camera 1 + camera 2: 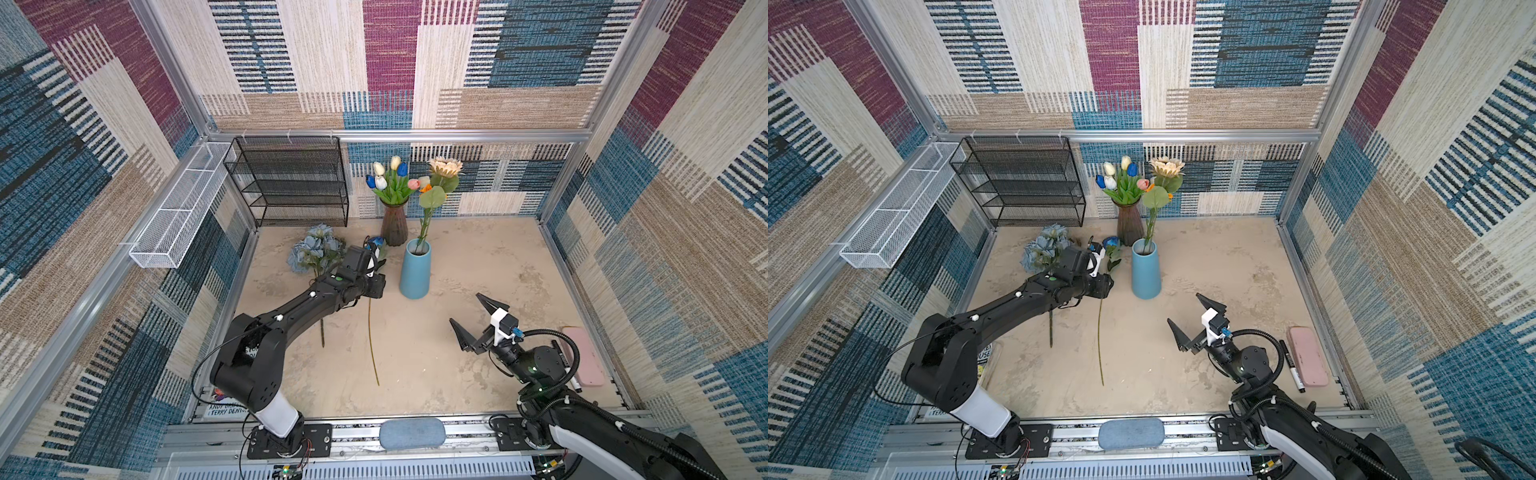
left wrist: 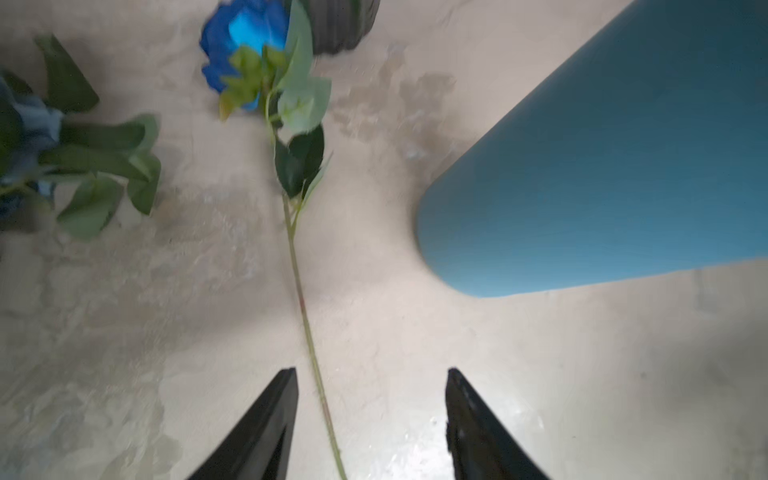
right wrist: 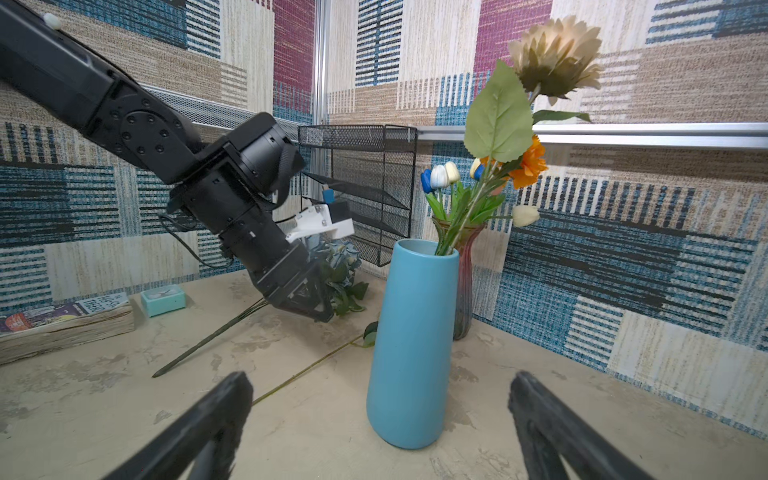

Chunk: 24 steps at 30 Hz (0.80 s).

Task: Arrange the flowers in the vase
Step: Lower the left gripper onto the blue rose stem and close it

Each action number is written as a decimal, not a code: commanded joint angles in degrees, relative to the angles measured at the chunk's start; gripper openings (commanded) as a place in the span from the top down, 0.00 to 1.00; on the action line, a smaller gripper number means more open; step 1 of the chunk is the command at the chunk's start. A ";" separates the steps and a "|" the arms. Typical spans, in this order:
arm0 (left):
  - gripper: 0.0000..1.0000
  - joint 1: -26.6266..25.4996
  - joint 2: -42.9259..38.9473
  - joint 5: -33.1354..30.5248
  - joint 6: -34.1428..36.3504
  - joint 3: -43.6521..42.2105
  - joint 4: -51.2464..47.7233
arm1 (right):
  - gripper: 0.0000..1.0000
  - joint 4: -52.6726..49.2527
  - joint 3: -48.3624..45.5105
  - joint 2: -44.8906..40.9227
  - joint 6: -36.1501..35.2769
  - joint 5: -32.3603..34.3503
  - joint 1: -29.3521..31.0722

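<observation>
We see the left arm point(image 1: 291, 311) stretched low and forward, its left gripper point(image 2: 371, 372) parted astride the stem of the blue flower point(image 2: 297, 166), which lies flat on the table point(image 1: 478, 249) beside the blue vase point(image 2: 602, 166). The right gripper point(image 1: 464, 307) hovers wide open, well apart.

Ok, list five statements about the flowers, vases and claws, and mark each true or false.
1. The bright-blue rose lies on the table. True.
2. The blue vase is empty. False: the beige bloom has its stem standing in it.
3. The right claw grips a flower. False: it is open and empty.
4. The tulips stand in the dark glass vase. True.
5. The dusty-blue bunch lies on the table. True.
</observation>
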 commanded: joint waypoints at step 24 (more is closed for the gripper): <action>0.56 1.05 23.33 -8.98 2.21 19.69 -17.69 | 0.00 1.34 0.85 0.98 -0.69 -2.84 0.02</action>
